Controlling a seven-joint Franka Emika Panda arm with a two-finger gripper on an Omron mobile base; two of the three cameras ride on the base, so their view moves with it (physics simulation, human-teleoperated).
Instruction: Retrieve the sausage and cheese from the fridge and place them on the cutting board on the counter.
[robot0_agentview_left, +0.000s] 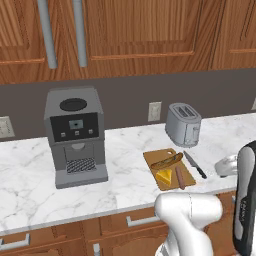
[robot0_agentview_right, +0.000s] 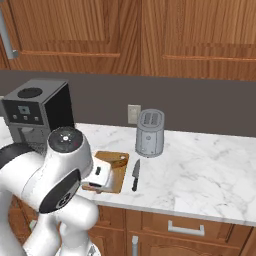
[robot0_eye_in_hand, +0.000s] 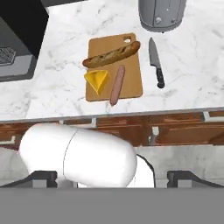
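Note:
The light-brown cutting board (robot0_eye_in_hand: 131, 78) lies on the white marble counter (robot0_agentview_left: 125, 150) near its front edge. A yellow cheese (robot0_eye_in_hand: 97, 81) wedge rests on the board's left half, also visible from the left base (robot0_agentview_left: 164, 176). Beside it lies the reddish sausage (robot0_eye_in_hand: 117, 85), its near end poking just over the board's front edge (robot0_agentview_left: 180, 177). My gripper (robot0_eye_in_hand: 113, 178) hangs back from the counter, above and in front of the board, open, with nothing between its wide-set fingertips (robot0_eye_in_hand: 43, 177). The fridge is out of view.
A long golden-brown bread piece (robot0_eye_in_hand: 111, 54) lies across the board's far end. A black-handled knife (robot0_eye_in_hand: 155, 61) lies right of the board, a silver toaster (robot0_agentview_left: 183, 124) behind it. A grey coffee machine (robot0_agentview_left: 75, 135) stands at the left. Brown cabinets run below and above.

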